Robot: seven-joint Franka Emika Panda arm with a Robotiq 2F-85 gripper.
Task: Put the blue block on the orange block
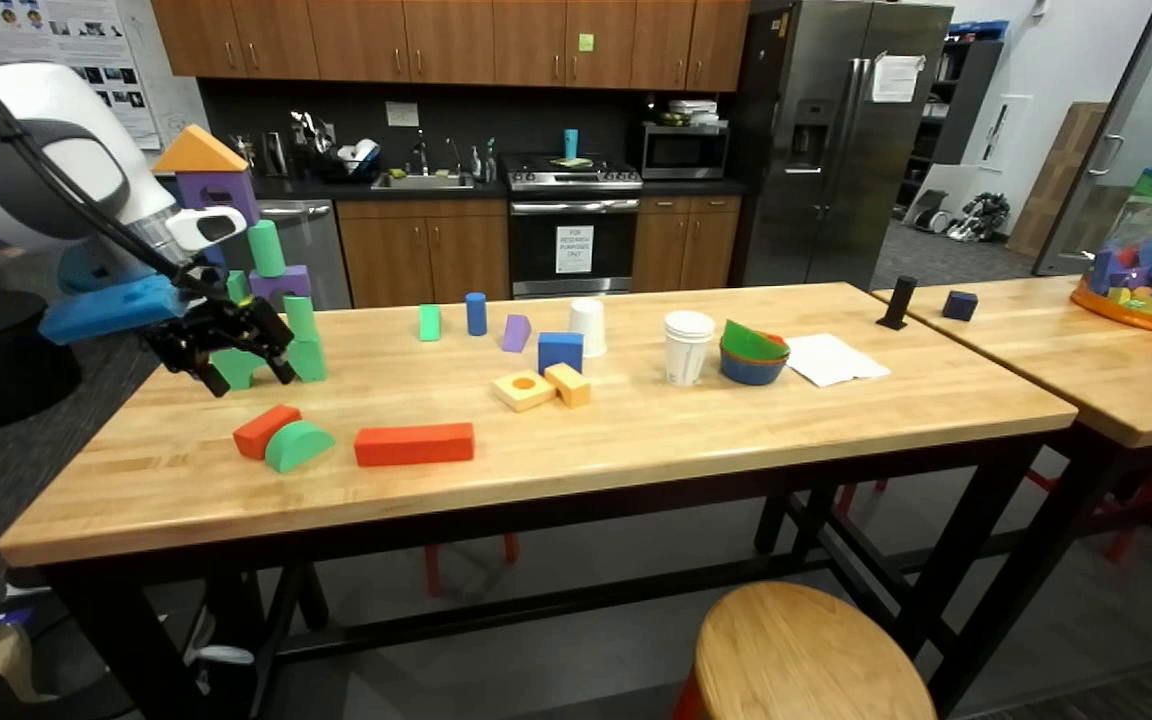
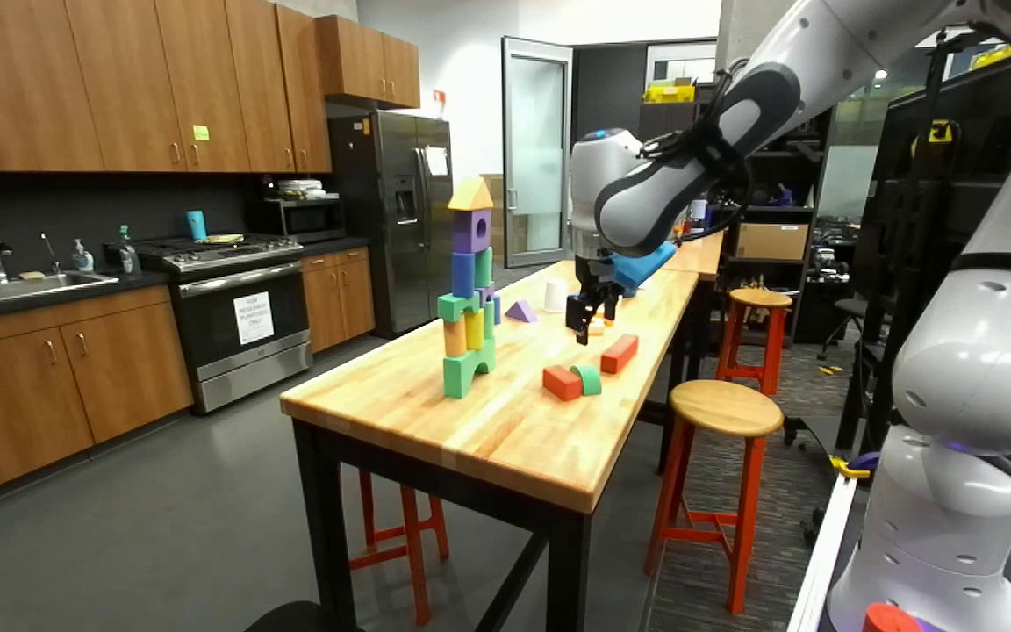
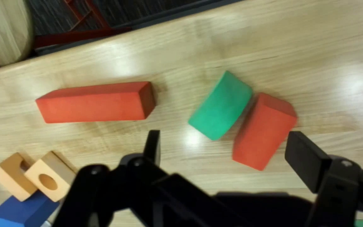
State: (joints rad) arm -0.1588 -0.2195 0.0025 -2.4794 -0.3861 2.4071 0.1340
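Hovering end effector: released, jaws spread
Blue block: just beside two yellow blocks
Orange block: lying flat on counter

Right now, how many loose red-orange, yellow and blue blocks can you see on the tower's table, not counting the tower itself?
Red-orange: 2 (long bar, shorter block)
Yellow: 2 (holed block, block beside it)
Blue: 2 (blue block, blue cylinder)
Total: 6

Blue block well apart from orange block
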